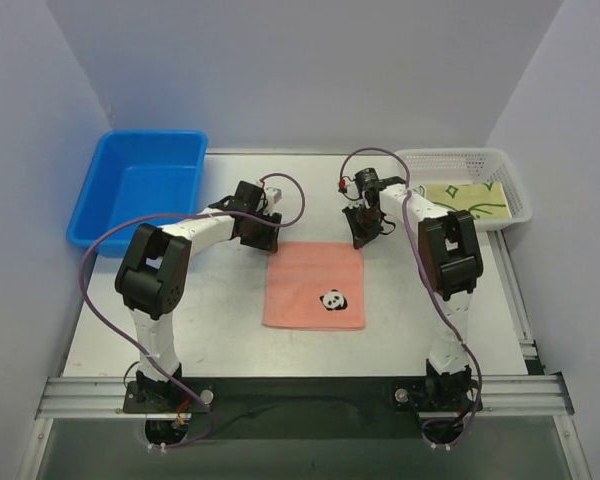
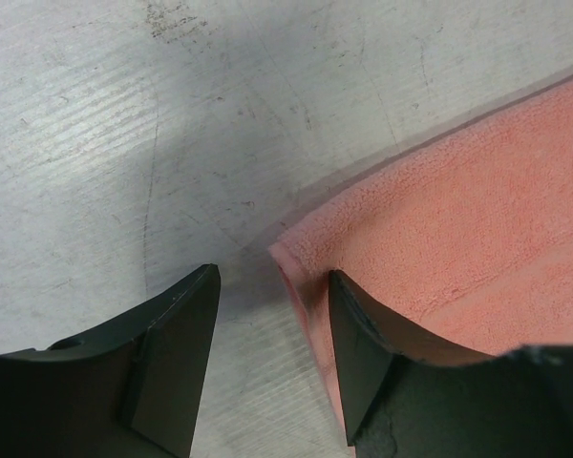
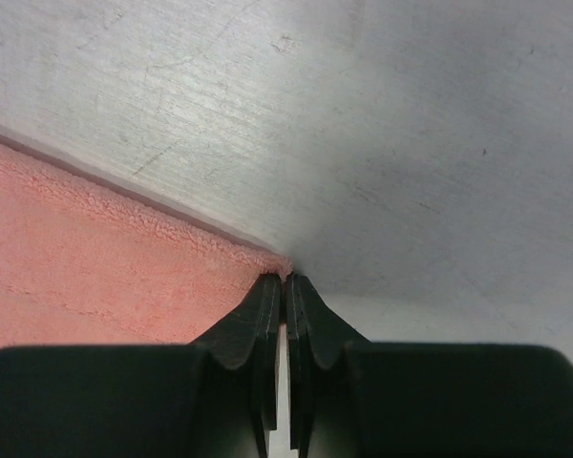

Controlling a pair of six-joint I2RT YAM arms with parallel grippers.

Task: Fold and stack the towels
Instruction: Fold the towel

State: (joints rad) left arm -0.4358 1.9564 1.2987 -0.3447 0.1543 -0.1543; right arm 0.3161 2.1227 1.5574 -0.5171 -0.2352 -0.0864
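The salmon-pink towel (image 1: 315,285) lies flat and unfolded on the counter (image 1: 220,330), the left hand (image 2: 272,277) half-wide astride its far left corner, the right hand (image 3: 286,279) closed at its far right corner, so folding is only starting, while a pale green towel (image 1: 467,199) lies in the white basket (image 1: 460,153).

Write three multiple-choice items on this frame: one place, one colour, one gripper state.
1. Where does the green-patterned towel lie? A on a shelf; B in the white basket; C on the floor.
2. What colour is the panda towel? A yellow; B salmon-pink; C orange.
3. How do the left gripper and right gripper stand? A both open; B both shut; C left open, right shut.
Key: 1 B, it lies inside the basket; 2 B, pink pile in all views; 3 C, the left gapes astride one towel corner, the right is closed at another.
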